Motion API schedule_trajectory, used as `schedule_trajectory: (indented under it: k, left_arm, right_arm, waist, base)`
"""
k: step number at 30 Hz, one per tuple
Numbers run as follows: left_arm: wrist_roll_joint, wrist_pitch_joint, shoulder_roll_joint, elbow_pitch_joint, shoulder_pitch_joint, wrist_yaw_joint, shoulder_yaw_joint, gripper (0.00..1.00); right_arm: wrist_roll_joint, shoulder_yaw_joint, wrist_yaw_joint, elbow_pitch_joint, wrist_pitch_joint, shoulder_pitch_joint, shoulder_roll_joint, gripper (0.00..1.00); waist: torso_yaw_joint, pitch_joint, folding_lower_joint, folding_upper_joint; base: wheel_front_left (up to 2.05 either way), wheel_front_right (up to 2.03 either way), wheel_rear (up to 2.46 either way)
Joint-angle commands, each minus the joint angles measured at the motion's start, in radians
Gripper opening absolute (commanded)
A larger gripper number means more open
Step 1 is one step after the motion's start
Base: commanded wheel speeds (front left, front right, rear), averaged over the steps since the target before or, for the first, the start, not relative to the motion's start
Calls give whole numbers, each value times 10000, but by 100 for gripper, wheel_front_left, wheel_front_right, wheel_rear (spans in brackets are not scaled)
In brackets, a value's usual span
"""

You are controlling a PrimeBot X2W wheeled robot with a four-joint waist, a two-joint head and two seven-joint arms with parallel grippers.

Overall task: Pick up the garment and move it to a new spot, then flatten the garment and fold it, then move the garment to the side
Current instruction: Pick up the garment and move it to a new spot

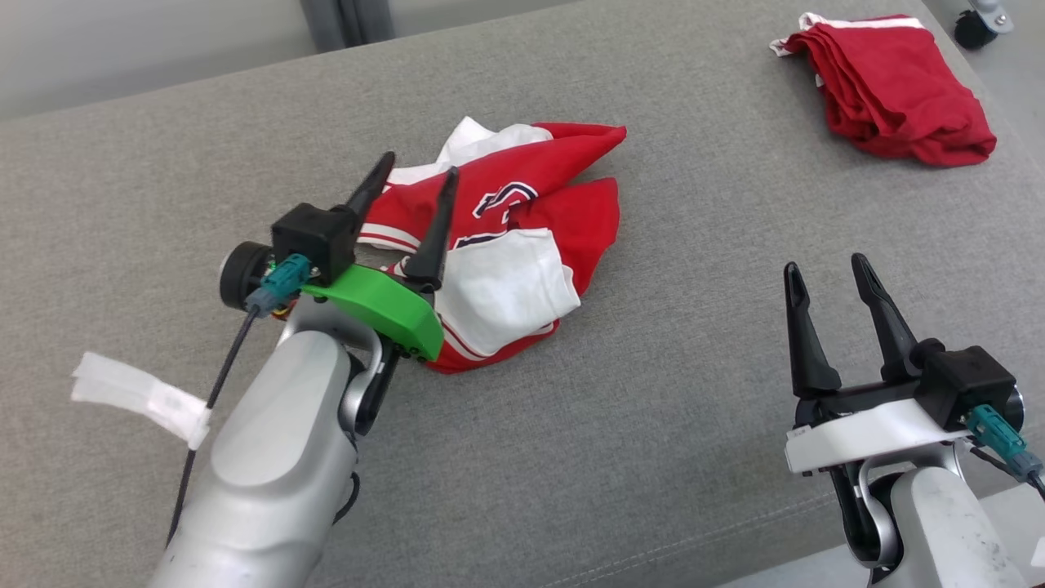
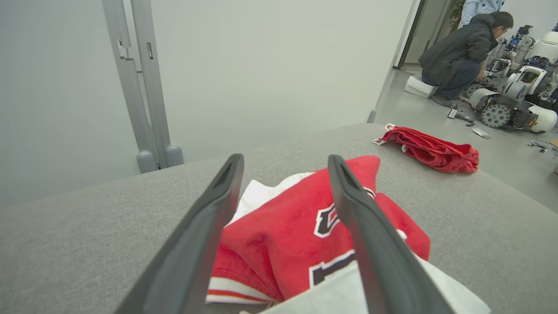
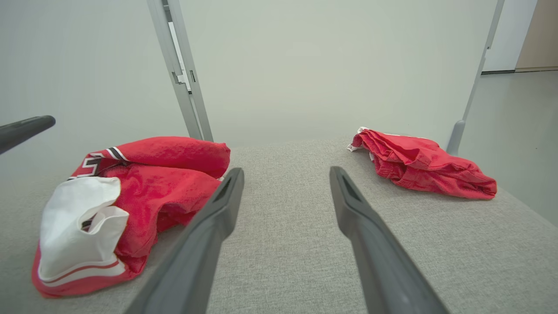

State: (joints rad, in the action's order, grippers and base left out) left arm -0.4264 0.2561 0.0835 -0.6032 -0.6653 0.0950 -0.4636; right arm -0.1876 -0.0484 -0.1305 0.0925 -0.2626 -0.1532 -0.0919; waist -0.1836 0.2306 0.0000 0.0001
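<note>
A crumpled red and white garment (image 1: 522, 245) with dark lettering lies in a heap at the middle of the grey cushioned surface (image 1: 653, 425). My left gripper (image 1: 412, 175) hovers over its left edge, open, with nothing between its fingers; in the left wrist view the garment (image 2: 287, 226) shows through the gap of the left gripper (image 2: 283, 163). My right gripper (image 1: 829, 269) stands open at the lower right, well apart from the garment (image 3: 144, 192). In the right wrist view my right gripper (image 3: 285, 174) frames bare cushion.
A second red cloth (image 1: 890, 86) lies bunched at the far right corner of the cushion. White tape (image 1: 139, 396) hangs on my left arm's cable. Beyond the cushion's far right edge a person (image 2: 462, 48) crouches by another robot (image 2: 514, 96). Grey posts (image 2: 139, 83) stand behind.
</note>
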Motion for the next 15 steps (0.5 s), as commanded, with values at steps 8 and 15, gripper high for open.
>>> schedule_trajectory:
  k: [8, 15]
  left_arm:
    - [156, 87, 869, 1413, 1526, -494, 1167, 100]
    - [364, 90, 1409, 2851, 3489, -894, 2249, 100]
  right_arm:
    - [133, 26, -4, -136, -31, 444, -81, 100]
    - [118, 7, -4, -224, -31, 737, -165, 100]
  waist:
    - [788, -769, 0, -1]
    - [1349, -1178, 0, -1]
  base:
    - [0, 0, 0]
    - [0, 0, 0]
